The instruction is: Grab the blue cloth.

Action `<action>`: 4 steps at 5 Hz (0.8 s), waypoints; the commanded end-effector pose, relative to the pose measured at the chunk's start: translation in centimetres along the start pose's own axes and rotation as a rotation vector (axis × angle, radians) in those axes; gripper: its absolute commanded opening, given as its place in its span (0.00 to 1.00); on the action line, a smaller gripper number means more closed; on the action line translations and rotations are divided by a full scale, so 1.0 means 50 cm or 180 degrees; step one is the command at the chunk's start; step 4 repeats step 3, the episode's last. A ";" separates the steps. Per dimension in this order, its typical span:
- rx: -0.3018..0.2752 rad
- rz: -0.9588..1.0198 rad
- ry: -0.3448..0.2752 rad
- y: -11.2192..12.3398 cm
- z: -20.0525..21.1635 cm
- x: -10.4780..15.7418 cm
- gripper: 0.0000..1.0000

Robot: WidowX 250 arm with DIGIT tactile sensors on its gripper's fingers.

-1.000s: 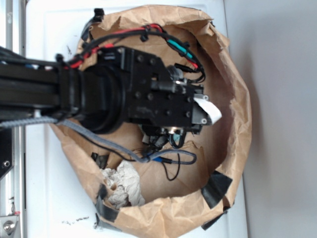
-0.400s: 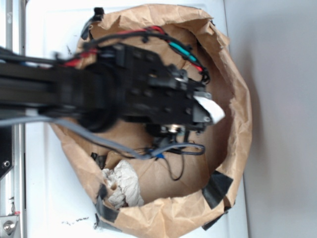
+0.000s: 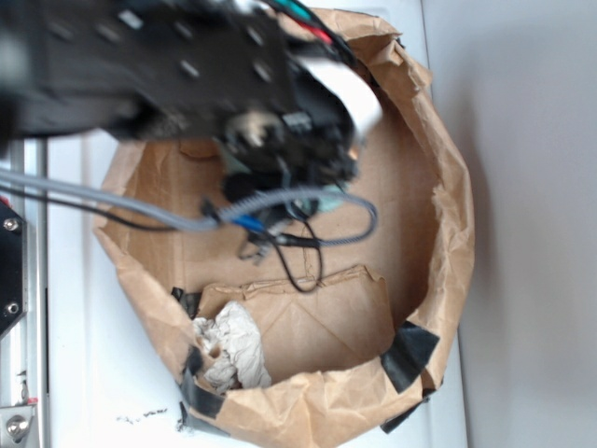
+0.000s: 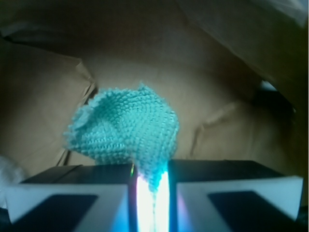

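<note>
White tabletop (image 3: 93,392) with a crumpled brown paper bag (image 3: 448,233) opened wide on it, grey wall (image 3: 532,187) to the right. On my wrist feed the blue cloth (image 4: 128,133) sits dead centre: teal knit, bunched into a fan shape, its lower tip pinched between the two fingers (image 4: 63,195) of the gripper (image 4: 149,188). Fingers are clenched on that tip, only a thin bright slit between them with cloth in it. Most of the cloth stands above the fingers, free, with brown paper behind it. I can't tell from this view whether it touches the bag floor.

From the exterior camera I only get a sliver of teal (image 3: 328,198) under the black arm (image 3: 168,65), which is blurred and covers the upper left of the bag. Gripper itself is hidden under the wrist there. Grey cable (image 3: 112,201) and thin black wires (image 3: 298,257) hang below the arm over the bag floor.

Off-white crumpled rag (image 3: 229,345) lies at the bag's lower-left inner wall, well apart from the cloth. Black tape patches (image 3: 408,355) on the bag's lower rim, another at lower left. Metal rail (image 3: 23,280) runs down the left edge.
</note>
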State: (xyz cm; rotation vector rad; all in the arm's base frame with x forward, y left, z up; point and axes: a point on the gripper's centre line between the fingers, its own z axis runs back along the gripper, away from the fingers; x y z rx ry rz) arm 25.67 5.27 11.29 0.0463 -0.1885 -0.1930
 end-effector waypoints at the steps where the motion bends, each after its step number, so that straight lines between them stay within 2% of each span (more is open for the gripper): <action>1: 0.0166 0.0649 -0.0210 0.015 0.112 -0.032 0.00; 2: 0.0178 0.0750 -0.0243 0.007 0.134 -0.050 0.00; 3: 0.0325 0.0763 -0.0121 0.002 0.128 -0.050 0.00; 4: 0.0325 0.0763 -0.0121 0.002 0.128 -0.050 0.00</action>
